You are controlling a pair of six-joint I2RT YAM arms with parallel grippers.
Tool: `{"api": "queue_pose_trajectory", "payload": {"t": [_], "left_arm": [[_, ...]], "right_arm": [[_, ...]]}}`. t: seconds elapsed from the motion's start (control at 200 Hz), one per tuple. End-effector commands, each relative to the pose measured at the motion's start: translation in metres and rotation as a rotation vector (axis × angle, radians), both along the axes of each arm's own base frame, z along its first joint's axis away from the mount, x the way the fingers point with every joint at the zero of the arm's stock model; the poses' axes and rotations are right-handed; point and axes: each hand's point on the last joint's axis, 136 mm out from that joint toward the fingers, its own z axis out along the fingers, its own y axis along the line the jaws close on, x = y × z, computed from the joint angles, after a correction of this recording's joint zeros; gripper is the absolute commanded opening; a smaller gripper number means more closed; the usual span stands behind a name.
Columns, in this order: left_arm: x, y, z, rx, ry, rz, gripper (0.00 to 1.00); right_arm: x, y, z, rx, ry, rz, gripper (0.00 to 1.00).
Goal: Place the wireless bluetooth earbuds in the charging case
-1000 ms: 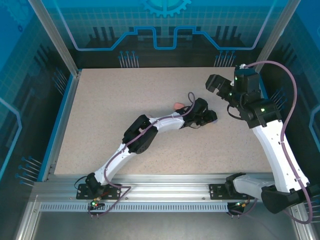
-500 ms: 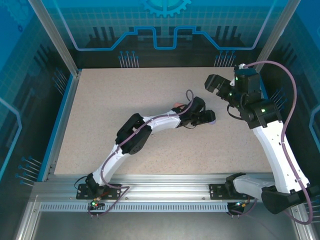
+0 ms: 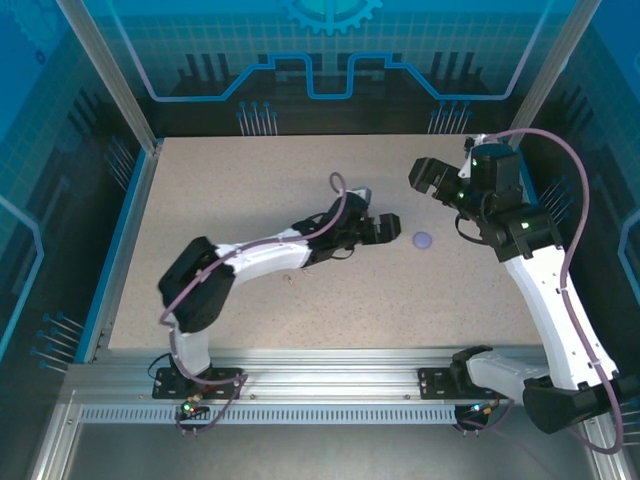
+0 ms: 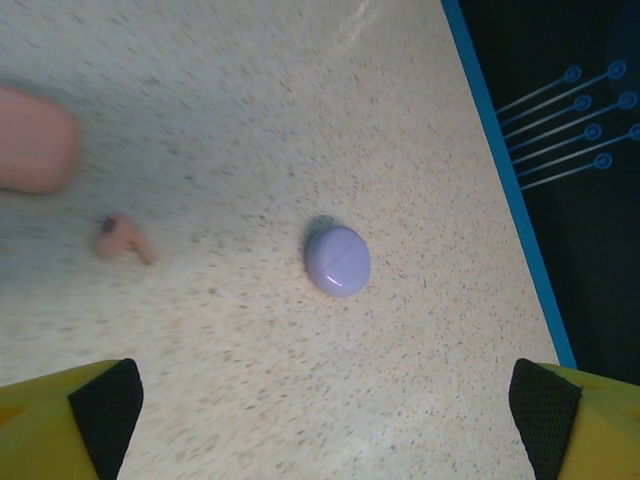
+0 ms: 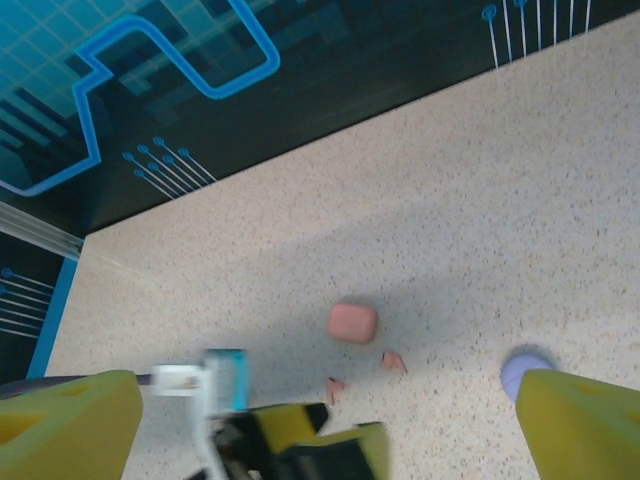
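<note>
Step in hand, as judged: drawing the left gripper up and away from the lilac case. Left gripper [image 4: 325,405] spread wide above the table [image 4: 250,80], with nothing between its yellow, black-padded fingers [image 4: 100,405]. Directly ahead, a lilac charging case [image 4: 338,260], lying shut on the speckled surface. Right gripper [image 3: 427,177] likewise gaping and empty, hanging over the right side of the table, beyond the lilac case.

Two pinkish-beige earbuds [image 5: 393,361] loose on the tabletop, near each other and just beside a coral-pink case [image 5: 352,322], not yet seated in anything. Lid of that case: cannot tell whether up or down.

Next, probably: fetch one pink bud, calling for a fine pinch on a tiny stemmed piece lying flat, then a drop into a matching socket.

Lilac case smooth, glossy and pebble-shaped, with a faint seam across the top. Pink case a rounded, matte-looking block. Buds small, of hard plastic, knobbed with short stems. Tabletop beige, flecked, stone-like, faintly grainy.
</note>
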Motion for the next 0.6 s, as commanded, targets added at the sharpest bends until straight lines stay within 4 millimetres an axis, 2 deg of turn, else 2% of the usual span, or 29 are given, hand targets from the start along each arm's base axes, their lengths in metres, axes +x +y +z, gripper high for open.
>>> {"api": "queue_pose_trajectory", "payload": {"t": [0.0,0.195,0.305,0.41,0.595], "left_arm": [[0.01,0.045,0.03,0.022,-0.117,0.082,0.99],[0.016,0.126,0.044,0.05,-0.16,0.267,0.99],[0.019,0.167,0.056,0.015,-0.147,0.348,0.99],[0.017,0.193,0.076,-0.047,-0.156,0.369,0.99],[0.003,0.215,0.112,-0.047,-0.293,0.378,0.99]], "right_arm": [[0.001,0.006,-0.028,0.001,0.089,0.041,0.94],[0.007,0.028,-0.078,-0.004,0.262,0.075,0.9],[0.012,0.042,-0.098,-0.009,0.33,0.081,0.89],[0.02,0.056,-0.111,-0.011,0.381,0.081,0.88],[0.041,0.085,-0.129,-0.038,0.459,0.098,0.87]]}}
